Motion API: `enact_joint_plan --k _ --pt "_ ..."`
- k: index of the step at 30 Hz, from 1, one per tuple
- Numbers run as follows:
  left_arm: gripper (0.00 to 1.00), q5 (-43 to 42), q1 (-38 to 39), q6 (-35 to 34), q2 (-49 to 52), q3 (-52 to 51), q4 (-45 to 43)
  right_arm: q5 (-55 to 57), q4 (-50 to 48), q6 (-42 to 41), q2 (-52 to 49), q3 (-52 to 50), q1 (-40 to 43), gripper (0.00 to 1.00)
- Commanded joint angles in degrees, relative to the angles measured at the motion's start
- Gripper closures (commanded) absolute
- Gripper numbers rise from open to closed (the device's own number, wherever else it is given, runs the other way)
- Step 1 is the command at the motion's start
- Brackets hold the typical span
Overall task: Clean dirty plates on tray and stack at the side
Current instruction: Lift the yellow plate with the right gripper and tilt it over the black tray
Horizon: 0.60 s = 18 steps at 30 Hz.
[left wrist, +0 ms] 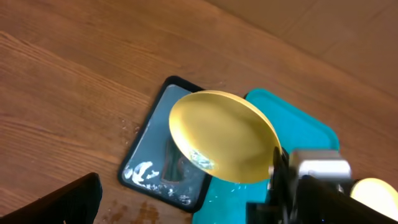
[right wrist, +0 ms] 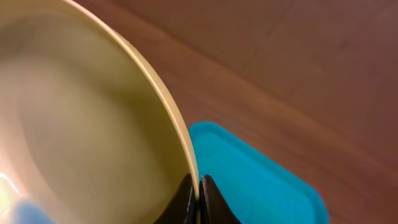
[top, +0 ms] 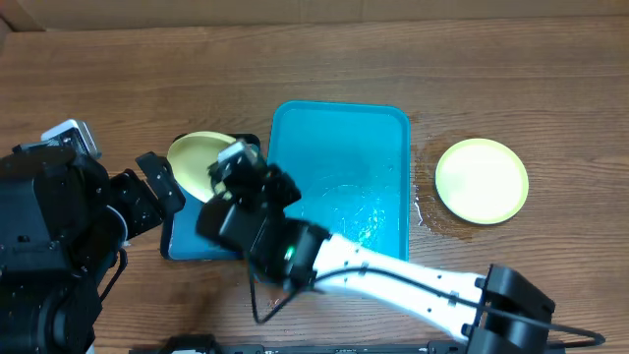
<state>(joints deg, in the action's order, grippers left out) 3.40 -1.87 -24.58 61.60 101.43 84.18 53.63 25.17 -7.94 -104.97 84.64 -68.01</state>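
I count two round yellow-green plastic plates [top: 193, 155] [top: 482, 180]. There is one big turquoise plastic tray [top: 339, 147]. There is one smaller blue tray [top: 187, 244] with a dark rim.

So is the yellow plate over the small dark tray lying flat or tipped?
Tipped: the yellow plate hangs tilted above the small tray, its rim pinched by the right gripper.

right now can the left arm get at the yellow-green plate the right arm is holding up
Probably yes. The plate hangs over the small dark-rimmed tray right beside the left arm, whose jaws stand open; only the right arm pinches its far rim.
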Motion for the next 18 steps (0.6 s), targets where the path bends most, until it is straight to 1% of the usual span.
enact_joint_plan --k 1,7,18 --pt "0.00 1.25 -0.09 1.51 0.28 0.96 -0.04 14.88 -0.46 0.09 0.52 0.72 -3.21 0.96" --pt "0.00 1.27 -0.09 1.49 0.59 0.96 -0.07 21.11 -0.48 0.83 0.52 0.72 -7.04 0.96" --pt "0.00 1.25 -0.09 1.49 0.59 0.96 -0.04 21.77 -0.52 0.96 0.52 0.72 -8.04 0.96"
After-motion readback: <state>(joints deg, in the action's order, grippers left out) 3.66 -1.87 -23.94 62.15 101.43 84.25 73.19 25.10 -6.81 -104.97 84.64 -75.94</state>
